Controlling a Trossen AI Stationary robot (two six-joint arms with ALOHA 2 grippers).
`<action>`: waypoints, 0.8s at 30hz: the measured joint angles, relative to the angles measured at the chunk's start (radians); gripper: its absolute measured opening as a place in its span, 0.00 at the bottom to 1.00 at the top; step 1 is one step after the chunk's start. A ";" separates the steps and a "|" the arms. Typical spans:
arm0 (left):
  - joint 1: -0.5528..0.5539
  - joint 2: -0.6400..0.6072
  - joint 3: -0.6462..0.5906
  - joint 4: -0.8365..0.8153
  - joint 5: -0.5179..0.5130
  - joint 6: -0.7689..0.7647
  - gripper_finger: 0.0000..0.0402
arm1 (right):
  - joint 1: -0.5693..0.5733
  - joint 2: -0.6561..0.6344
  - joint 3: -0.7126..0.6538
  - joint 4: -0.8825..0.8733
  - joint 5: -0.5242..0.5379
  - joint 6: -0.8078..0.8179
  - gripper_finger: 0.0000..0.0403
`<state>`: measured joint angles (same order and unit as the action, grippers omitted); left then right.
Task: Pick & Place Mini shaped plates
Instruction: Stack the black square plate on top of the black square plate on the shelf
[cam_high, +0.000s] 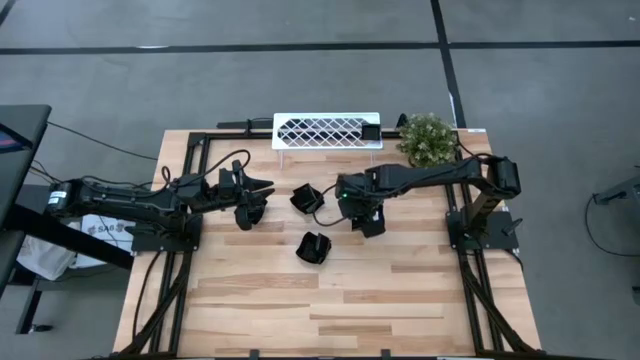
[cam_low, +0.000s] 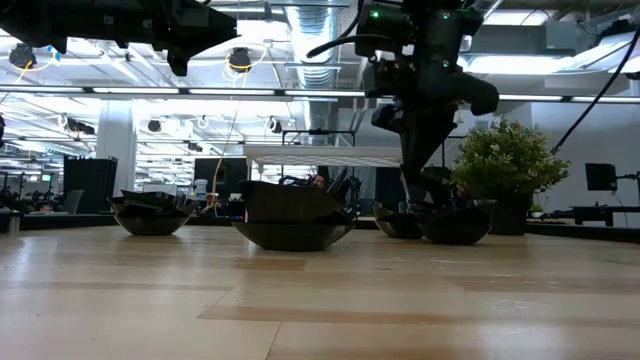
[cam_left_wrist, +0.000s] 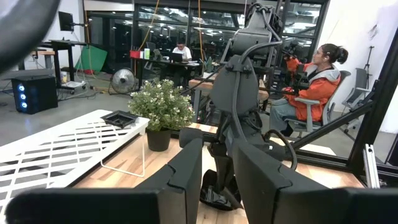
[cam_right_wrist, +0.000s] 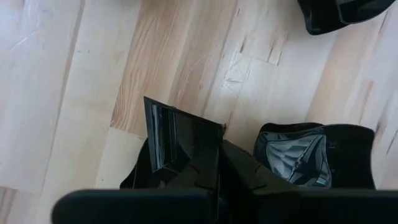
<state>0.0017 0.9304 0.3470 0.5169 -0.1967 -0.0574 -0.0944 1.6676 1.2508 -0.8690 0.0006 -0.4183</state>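
Note:
Several mini shaped plates, small glossy black dishes, lie on the wooden table: one (cam_high: 247, 211) under my left gripper, one (cam_high: 306, 197) at the middle and one (cam_high: 314, 247) nearer the front. Another (cam_high: 371, 131) rests on the right end of the white lattice rack (cam_high: 325, 131). My right gripper (cam_high: 358, 212) points steeply down right of the middle, shut on a squarish plate (cam_right_wrist: 177, 146). Beside it a lobed plate (cam_right_wrist: 311, 155) sits on the table. My left gripper (cam_left_wrist: 216, 180) hangs level and open above the table's left, holding nothing. My right gripper pinches the squarish plate by its rim (cam_right_wrist: 211, 134) between its two fingers, coming from above and pointing steeply down. The plate hangs tilted below the fingers, one wall standing up. Whether its underside is clear of the table, I cannot tell.
A potted plant (cam_high: 428, 138) stands at the far right, next to the rack. Black frame rails run along the table's left and right sides. Bare wood lies across the near half. A seated person (cam_left_wrist: 317, 81) shows beyond the table.

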 joint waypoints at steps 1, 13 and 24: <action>0.000 0.000 0.000 0.000 0.000 0.000 0.23 | 0.000 0.000 0.007 -0.006 0.000 0.000 0.02; 0.000 0.000 0.000 0.000 0.000 0.000 0.23 | 0.000 0.000 0.098 -0.125 0.000 0.008 0.02; 0.000 0.000 0.000 0.000 0.000 0.000 0.23 | -0.079 0.000 0.293 -0.267 0.000 0.008 0.02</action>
<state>0.0013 0.9304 0.3470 0.5170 -0.1968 -0.0578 -0.1731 1.6676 1.5434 -1.1364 0.0006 -0.4103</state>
